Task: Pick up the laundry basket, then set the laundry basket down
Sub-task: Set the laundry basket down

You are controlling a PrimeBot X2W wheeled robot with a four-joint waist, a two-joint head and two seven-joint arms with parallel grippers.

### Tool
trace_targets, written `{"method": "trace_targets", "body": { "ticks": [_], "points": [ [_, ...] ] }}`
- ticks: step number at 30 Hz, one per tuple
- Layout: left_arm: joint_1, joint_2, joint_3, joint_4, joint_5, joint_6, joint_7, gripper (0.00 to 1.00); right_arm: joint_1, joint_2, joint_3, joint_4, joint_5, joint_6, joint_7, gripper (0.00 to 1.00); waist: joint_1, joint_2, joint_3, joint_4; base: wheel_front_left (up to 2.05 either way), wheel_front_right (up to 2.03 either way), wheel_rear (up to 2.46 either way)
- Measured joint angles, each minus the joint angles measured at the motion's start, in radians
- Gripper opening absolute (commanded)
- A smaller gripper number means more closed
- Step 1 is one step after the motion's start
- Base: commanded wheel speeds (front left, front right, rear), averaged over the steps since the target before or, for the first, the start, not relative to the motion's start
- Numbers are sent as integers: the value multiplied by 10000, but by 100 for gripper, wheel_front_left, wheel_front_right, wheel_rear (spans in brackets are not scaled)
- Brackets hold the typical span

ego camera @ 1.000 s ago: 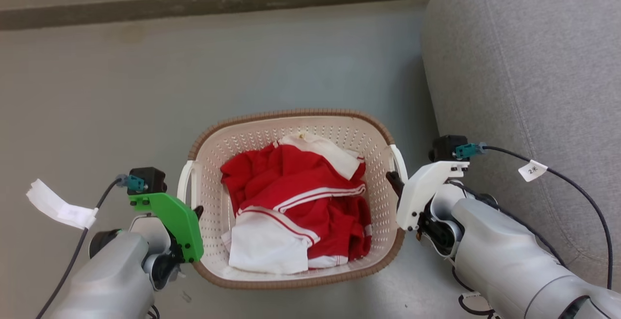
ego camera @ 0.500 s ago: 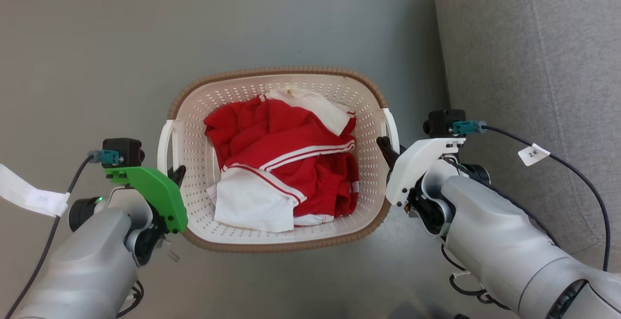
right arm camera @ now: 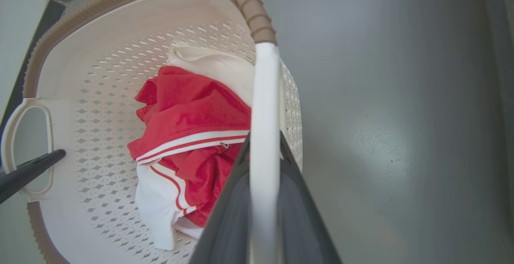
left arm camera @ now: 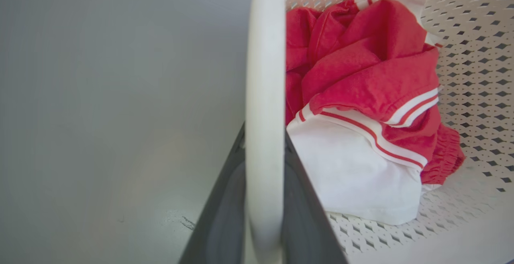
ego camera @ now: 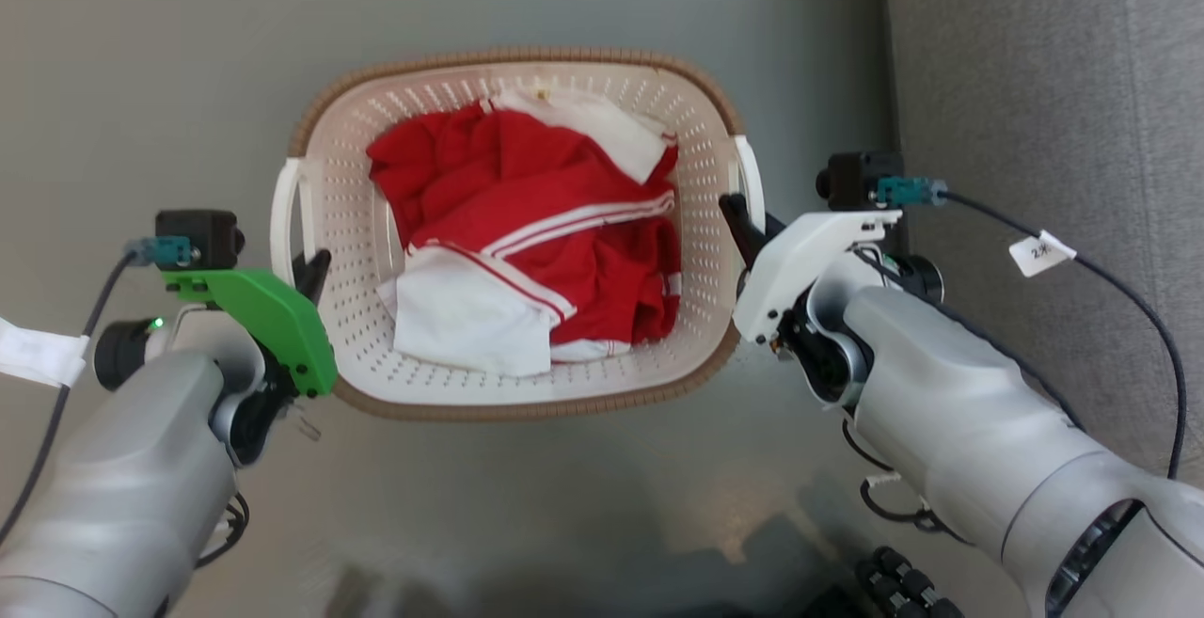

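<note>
Laundry basket (ego camera: 423, 96) raised, cream, brown-rimmed, left gripper (ego camera: 310, 270) and right gripper (ego camera: 738, 218) clamping handles (ego camera: 282, 204)

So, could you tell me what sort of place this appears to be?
Probably a living room or mock home: a grey fabric sofa at the right, a smooth grey floor, and a laundry basket holding red and white clothes.

Grey glossy floor (ego camera: 141, 54). Grey fabric sofa (ego camera: 1053, 82) stands on it, right side. Basket (ego camera: 701, 261) over floor, contact unclear.
</note>
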Motion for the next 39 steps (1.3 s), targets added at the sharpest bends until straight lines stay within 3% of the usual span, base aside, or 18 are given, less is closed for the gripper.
{"method": "trace_targets", "body": {
  "ticks": [19, 35, 36, 37, 38, 39],
  "points": [
    [-936, 360, 150, -244, 33, -2, -669, 0, -1015, -4, 27, -190, -2, -27, -309, 0, 0, 0, 2000, 86, 0, 0, 0],
    [-1090, 481, -102, -268, 33, -19, -940, 0, -1154, -10, 42, -253, 15, -109, -399, 0, -1, 0, 2570, 16, 0, 0, 0],
    [-1091, 495, -107, -267, 33, -27, -941, 17, -1155, -10, 38, -249, 15, -184, -407, 0, -1, 0, 2581, 14, 0, 0, 0],
    [-1098, 500, -111, -261, 33, -29, -976, 57, -1156, -8, 36, -244, 15, -201, -405, 0, -1, 0, 2591, 11, 0, 0, 0],
    [-1118, 495, -132, -251, 31, -31, -978, 100, -1156, -4, 38, -228, 17, -201, -405, 7, -1, 0, 2600, 9, 0, 0, 0],
    [-1118, 483, -153, -236, 29, -31, -976, 100, -1156, -2, 35, -217, 17, -217, -405, 84, -1, 0, 2605, 8, 0, 0, 0]
  ]
}}
